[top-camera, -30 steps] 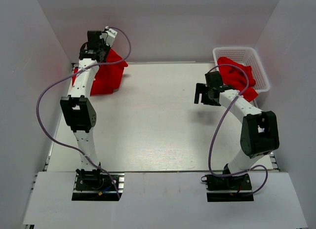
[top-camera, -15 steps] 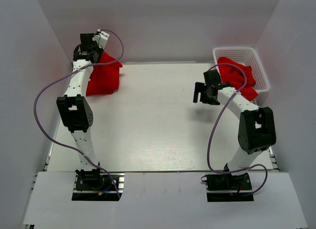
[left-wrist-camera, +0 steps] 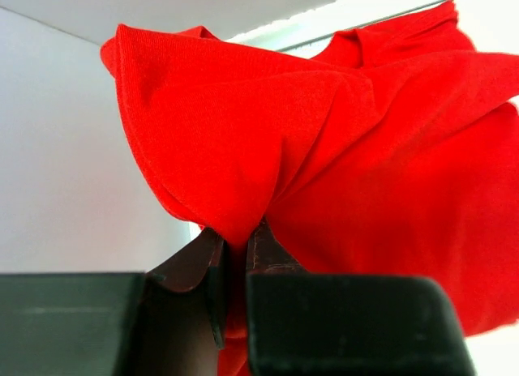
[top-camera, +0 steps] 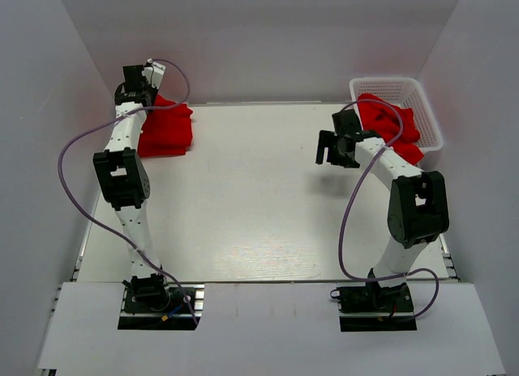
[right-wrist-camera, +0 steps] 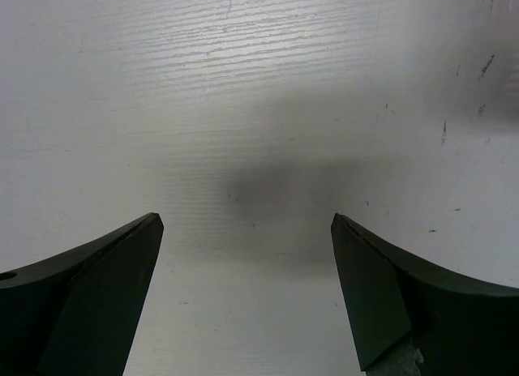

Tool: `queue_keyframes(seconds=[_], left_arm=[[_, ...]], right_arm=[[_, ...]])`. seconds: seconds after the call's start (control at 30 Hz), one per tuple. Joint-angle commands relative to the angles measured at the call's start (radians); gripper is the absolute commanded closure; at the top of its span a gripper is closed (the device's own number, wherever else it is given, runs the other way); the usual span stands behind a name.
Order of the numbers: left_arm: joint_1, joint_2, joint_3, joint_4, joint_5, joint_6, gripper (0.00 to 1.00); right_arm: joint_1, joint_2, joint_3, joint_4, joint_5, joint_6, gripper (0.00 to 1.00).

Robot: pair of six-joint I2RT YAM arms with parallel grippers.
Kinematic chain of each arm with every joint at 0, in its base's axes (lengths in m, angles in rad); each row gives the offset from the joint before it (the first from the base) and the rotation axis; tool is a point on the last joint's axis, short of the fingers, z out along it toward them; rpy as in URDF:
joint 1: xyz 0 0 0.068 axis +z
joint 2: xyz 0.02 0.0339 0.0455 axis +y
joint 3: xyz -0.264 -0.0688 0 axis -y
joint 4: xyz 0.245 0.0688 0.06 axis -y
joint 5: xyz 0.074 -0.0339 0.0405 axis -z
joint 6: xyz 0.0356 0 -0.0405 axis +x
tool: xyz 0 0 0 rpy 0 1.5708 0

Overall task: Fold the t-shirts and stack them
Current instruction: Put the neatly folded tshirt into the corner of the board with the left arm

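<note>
A folded red t-shirt [top-camera: 167, 130] lies at the far left corner of the table. My left gripper [top-camera: 136, 83] is at its far left edge, shut on a pinch of its red cloth [left-wrist-camera: 235, 230]; the shirt [left-wrist-camera: 340, 141] fills most of the left wrist view. More red t-shirts [top-camera: 389, 126] lie crumpled in the white lattice basket [top-camera: 431, 117] at the far right. My right gripper [top-camera: 331, 151] hangs open and empty over the bare table just left of the basket; its wrist view shows both fingers [right-wrist-camera: 97, 295] wide apart above the white surface.
White walls close in the table on the left, back and right. The left gripper is close to the left wall and back corner. The table top [top-camera: 259, 198] is white between the two arms.
My left gripper has moved left and toward the back corner, drawing the red t-shirt with it into a more compact folded shape. The right gripper has barely moved.
</note>
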Motion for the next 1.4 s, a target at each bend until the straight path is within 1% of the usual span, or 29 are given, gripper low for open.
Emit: queue_keyframes(seconds=[0.0,0.27,0.33,0.37,0.4,0.43,0.47,0.5,0.57,0.6,0.77,0.9,0.97,1.03,1.07,1.1,1.13,1.17,1.2,1.23,1.27,1.3,1.37], left_arm=[[0.019,0.003,0.069,0.049,0.005,0.011,1.00],[0.051,0.044,0.078,0.080,-0.037,0.011,1.00],[0.051,0.044,0.078,0.080,-0.075,0.001,1.00],[0.051,0.044,0.078,0.080,-0.084,0.001,0.94],[0.060,0.044,0.078,0.080,-0.085,-0.008,0.84],[0.061,0.044,0.078,0.080,-0.085,-0.009,0.68],[0.061,0.044,0.078,0.080,-0.097,-0.009,0.27],[0.061,0.044,0.078,0.080,-0.107,-0.019,0.19],[0.061,0.044,0.069,0.089,-0.135,-0.019,0.14],[0.061,0.044,0.069,0.089,-0.135,-0.031,0.00],[0.070,0.024,0.069,0.115,-0.227,-0.064,0.00],[0.070,-0.008,0.058,0.103,-0.186,-0.096,0.00],[0.042,-0.018,0.058,0.090,-0.177,-0.108,0.00],[0.042,-0.046,0.058,0.047,-0.105,-0.148,0.00],[0.042,-0.046,0.058,0.020,-0.060,-0.221,0.00],[0.042,-0.060,0.084,-0.009,0.031,-0.270,0.00],[0.042,-0.069,0.084,-0.073,0.088,-0.313,0.00],[0.032,-0.078,0.084,-0.101,0.150,-0.353,0.00],[0.018,-0.112,0.048,-0.117,0.228,-0.381,0.00],[0.005,-0.133,0.014,-0.117,0.228,-0.421,0.00],[-0.008,-0.158,-0.023,-0.103,0.239,-0.461,0.00],[-0.024,-0.210,-0.104,-0.094,0.239,-0.520,0.00],[-0.091,-0.258,-0.175,-0.085,0.210,-0.573,0.00]], right_arm=[[0.009,0.003,0.049,-0.027,0.026,-0.007,0.10],[0.018,0.029,0.067,-0.039,0.031,0.004,0.10],[0.020,0.033,0.080,-0.042,0.035,0.005,0.10],[0.021,0.037,0.087,-0.046,0.035,0.005,0.10],[0.024,0.043,0.090,-0.048,0.037,0.005,0.10],[0.026,0.046,0.092,-0.053,0.037,0.005,0.10],[0.026,0.049,0.101,-0.054,0.037,0.005,0.10],[0.027,0.052,0.104,-0.056,0.034,0.007,0.10],[0.033,0.059,0.116,-0.062,0.035,0.007,0.10],[0.035,0.059,0.120,-0.062,0.038,0.007,0.10],[0.046,0.051,0.121,-0.065,0.048,0.010,0.10],[0.052,0.036,0.109,-0.063,0.057,0.014,0.10],[0.049,0.017,0.107,-0.054,0.057,0.016,0.10],[0.052,0.007,0.098,-0.048,0.060,0.019,0.10],[0.049,-0.018,0.090,-0.045,0.042,0.033,0.10],[0.046,-0.029,0.083,-0.028,0.028,0.036,0.10],[0.044,-0.052,0.057,-0.005,0.014,0.037,0.10],[0.043,-0.076,0.026,0.006,-0.003,0.057,0.10],[0.043,-0.090,0.008,0.045,-0.008,0.063,0.10],[0.044,-0.131,-0.065,0.064,-0.014,0.067,0.10],[0.043,-0.151,-0.090,0.084,-0.005,0.073,0.10],[0.040,-0.212,-0.116,0.108,-0.021,0.085,0.10],[0.037,-0.246,-0.190,0.118,-0.014,0.096,0.10]])
